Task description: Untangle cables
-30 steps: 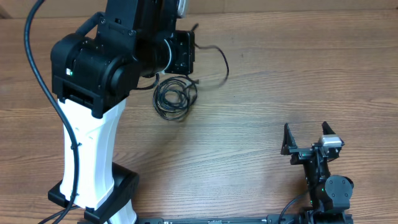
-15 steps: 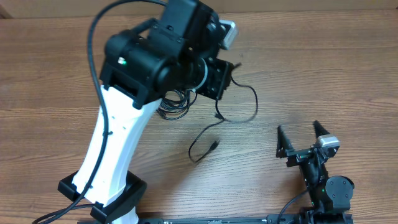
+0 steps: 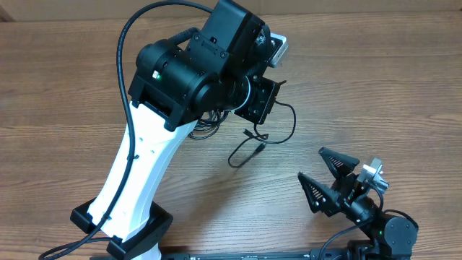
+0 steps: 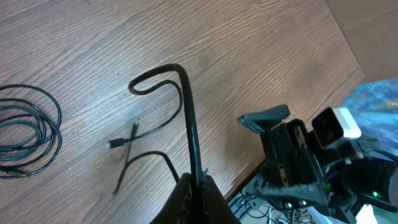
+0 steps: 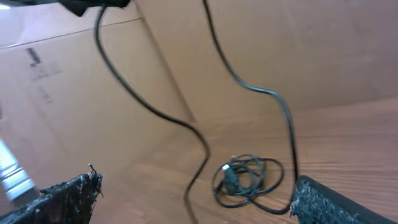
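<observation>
Since the whole idea is getting one strand clear of the mess, the left gripper point(image 4: 195, 185) holds the loose cable point(image 4: 189, 124) up off the counter point(image 3: 375, 87) just beside the coiled bundle point(image 5: 247, 177), with the free end dangling apart from it. Its fingers point(image 4: 180, 202) are pinched tight on that strand. The right gripper point(image 3: 328, 178) sits well away from the bundle, fingers point(image 5: 65, 196) spread wide, holding nothing. I'd guess it's lined up to catch the hanging part.

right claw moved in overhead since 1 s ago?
Yes. The right claw has swung left toward the cable, judged against the black rail along the bottom edge.
</observation>
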Robot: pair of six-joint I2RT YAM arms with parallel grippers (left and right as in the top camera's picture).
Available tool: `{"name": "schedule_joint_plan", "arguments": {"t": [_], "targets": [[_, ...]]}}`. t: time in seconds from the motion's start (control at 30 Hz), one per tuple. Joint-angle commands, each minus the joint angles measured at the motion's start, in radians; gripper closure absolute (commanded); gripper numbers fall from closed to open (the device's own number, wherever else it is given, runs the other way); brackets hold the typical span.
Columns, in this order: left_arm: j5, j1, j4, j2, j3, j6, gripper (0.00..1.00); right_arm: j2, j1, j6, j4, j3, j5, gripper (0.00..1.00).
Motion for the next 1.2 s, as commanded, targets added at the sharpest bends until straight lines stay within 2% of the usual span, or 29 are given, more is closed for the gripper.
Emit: {"name": "schedule_joint_plan", "arguments": {"t": [0.0, 0.1, 0.2, 0.33, 0.43, 0.6, 0.73, 1.17], "targets": [[-0.010, -0.001, 0.002, -0.015, -0.004, 0.023, 0.96, -0.006, -0.027, -0.037, -0.042, 0.120, -0.056, 0.00], [-0.010, -0.001, 0.002, -0.015, -0.004, 0.024, 0.96, 0.032, -0.074, -0.172, -0.237, 0.273, -0.042, 0.00], [0.009, -0.002, 0.002, -0.015, -0.004, 0.024, 0.96, 0.121, -0.124, -0.337, -0.508, 0.443, 0.001, 0.00], [0.035, -0.002, 0.002, -0.015, -0.004, 0.027, 0.96, 0.290, -0.157, -0.493, -0.753, 0.614, 0.042, 0.00], [0.055, -0.002, 0.002, -0.015, -0.004, 0.027, 0.96, 0.446, -0.158, -0.536, -0.858, 0.720, 0.041, 0.00], [0.058, -0.002, 0.002, -0.015, -0.004, 0.027, 0.96, 0.628, -0.158, -0.534, -0.940, 0.798, 0.013, 0.00], [0.057, -0.001, 0.002, -0.015, -0.004, 0.027, 0.96, 0.724, -0.158, -0.465, -0.982, 0.798, -0.064, 0.00], [0.057, -0.001, 0.002, -0.015, -0.004, 0.023, 0.96, 0.938, -0.156, -0.438, -1.036, 0.798, -0.094, 0.00]]}}
